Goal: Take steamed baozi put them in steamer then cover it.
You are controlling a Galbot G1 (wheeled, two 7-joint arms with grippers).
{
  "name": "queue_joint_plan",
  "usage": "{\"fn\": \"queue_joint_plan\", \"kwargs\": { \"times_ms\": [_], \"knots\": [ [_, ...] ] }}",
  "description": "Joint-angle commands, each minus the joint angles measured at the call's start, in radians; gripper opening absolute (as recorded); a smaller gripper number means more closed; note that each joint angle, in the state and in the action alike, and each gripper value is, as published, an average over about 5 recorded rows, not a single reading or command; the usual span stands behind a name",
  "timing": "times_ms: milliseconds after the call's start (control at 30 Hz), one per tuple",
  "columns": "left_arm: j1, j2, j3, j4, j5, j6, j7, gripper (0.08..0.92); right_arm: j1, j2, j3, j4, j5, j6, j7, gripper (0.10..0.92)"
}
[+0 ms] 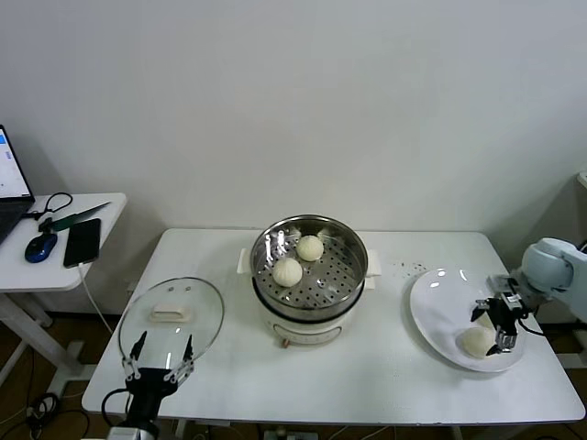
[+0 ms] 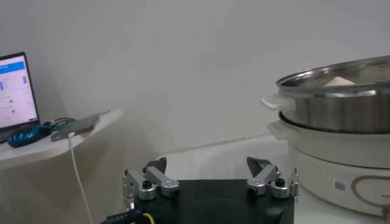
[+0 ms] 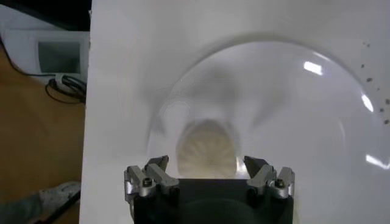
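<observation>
Risk at 3 o'clock: right gripper (image 1: 500, 327), jaws apart, straddles a baozi (image 1: 476, 341) on plate (image 1: 431, 307); off-centre squeeze could squash/roll it. Steamer (image 1: 310, 275) w/ two buns; left gripper (image 1: 160, 359), jaws apart, idle.

We find no text, brand, number or sign that can be read. The laptop screen (image 2: 13, 91) on the side desk shows blue and white blocks with rows too small to make out. The steamer (image 2: 341, 131) base carries a small square label (image 2: 339, 185), perhaps a code, and an orange outline mark beside it; neither can be read.
</observation>
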Motion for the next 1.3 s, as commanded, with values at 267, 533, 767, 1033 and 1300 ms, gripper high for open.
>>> {"fn": "queue_joint_plan", "kwargs": {
  "times_ms": [267,533,767,1033,1300],
  "knots": [
    [0.002,0.0,-0.001,0.009,0.002,-0.003,-0.001,0.823,-0.1,0.057,0.082,-0.065,-0.067,0.01,-0.002,0.823],
    [-0.005,0.002,0.003,0.008,0.006,0.003,-0.001,0.823,-0.087,0.072,0.074,-0.074,-0.084,0.017,-0.008,0.795],
    [-0.001,0.0,0.006,0.008,0.005,-0.002,0.0,0.823,-0.045,0.076,0.036,-0.074,-0.084,0.028,-0.02,0.698],
    [0.0,0.002,0.007,0.006,0.002,-0.002,0.0,0.823,0.113,0.089,-0.023,-0.062,-0.081,0.148,-0.054,0.665],
    [0.001,0.005,0.009,0.005,0.003,-0.001,-0.003,0.823,0.523,0.235,-0.233,-0.031,-0.142,0.472,-0.138,0.67]
  ]
}}
